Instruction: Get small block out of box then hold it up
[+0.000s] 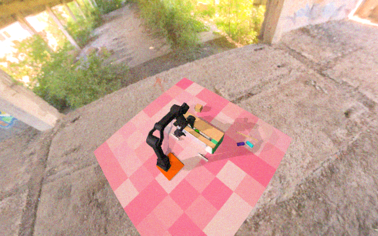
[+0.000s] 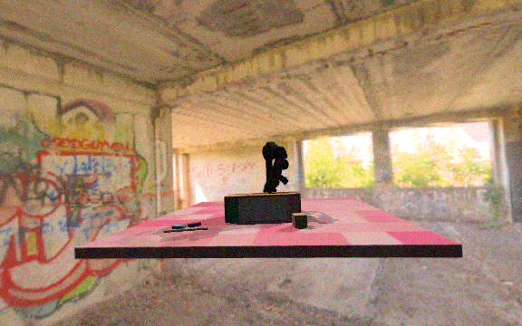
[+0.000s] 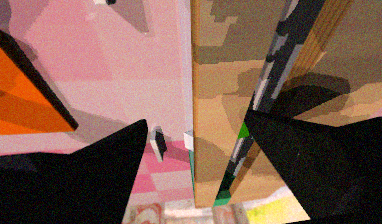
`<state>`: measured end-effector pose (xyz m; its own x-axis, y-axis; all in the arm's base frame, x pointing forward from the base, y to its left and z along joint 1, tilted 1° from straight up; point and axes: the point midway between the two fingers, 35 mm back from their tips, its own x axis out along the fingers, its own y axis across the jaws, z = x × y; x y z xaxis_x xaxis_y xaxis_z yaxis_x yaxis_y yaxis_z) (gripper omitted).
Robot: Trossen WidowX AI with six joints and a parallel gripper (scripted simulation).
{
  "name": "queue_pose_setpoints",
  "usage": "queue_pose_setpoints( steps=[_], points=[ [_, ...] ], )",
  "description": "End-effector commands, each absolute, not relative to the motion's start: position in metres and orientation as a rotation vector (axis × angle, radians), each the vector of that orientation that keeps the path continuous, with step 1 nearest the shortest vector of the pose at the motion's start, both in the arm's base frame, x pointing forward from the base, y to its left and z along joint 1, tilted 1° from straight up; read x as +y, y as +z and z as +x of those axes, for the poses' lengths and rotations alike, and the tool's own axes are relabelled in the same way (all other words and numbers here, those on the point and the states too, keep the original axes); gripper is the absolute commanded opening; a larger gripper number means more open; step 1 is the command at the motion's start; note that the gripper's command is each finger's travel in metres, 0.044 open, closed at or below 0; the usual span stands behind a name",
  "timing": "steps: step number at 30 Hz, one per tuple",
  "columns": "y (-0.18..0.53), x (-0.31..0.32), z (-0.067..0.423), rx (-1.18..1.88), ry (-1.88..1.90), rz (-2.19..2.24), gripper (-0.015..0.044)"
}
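The box (image 1: pixel 210 128) (image 2: pixel 261 211) (image 3: pixel 208 90) stands upright on the table, with a wooden top split by a long slot and a green end. A small green block (image 1: pixel 197 130) (image 3: pixel 243 131) shows through the slot, inside the box; the shelf under it cannot be made out. My gripper (image 1: pixel 186 127) (image 3: pixel 196 119) is open and empty above the box's top. In the wrist view its fingers lie either side of the front strip of the top, with the right fingertip covering part of the slot beside the block. The exterior camera sees only the box's dark back.
A wooden cube (image 1: pixel 198 108) (image 2: pixel 299 221) stands behind the box. A purple piece (image 1: pixel 240 144) (image 2: pixel 194 225), a cyan piece (image 1: pixel 249 144) (image 2: pixel 178 226) and a thin stick lie beyond the green end. Two small white bars, one here (image 1: pixel 203 157), lie before the box. The arm's base is on an orange plate (image 1: pixel 176 166) (image 3: pixel 22 95).
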<state>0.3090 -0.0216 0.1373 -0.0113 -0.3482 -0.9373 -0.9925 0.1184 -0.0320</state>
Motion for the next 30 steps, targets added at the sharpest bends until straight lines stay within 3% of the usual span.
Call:
queue_pose_setpoints(
  steps=[1,30],
  points=[
    [0.127,-0.021,0.307,1.526,0.926,-1.369,0.0400],
    [0.112,-0.041,0.304,1.517,0.920,-1.374,0.0400]
  ],
)
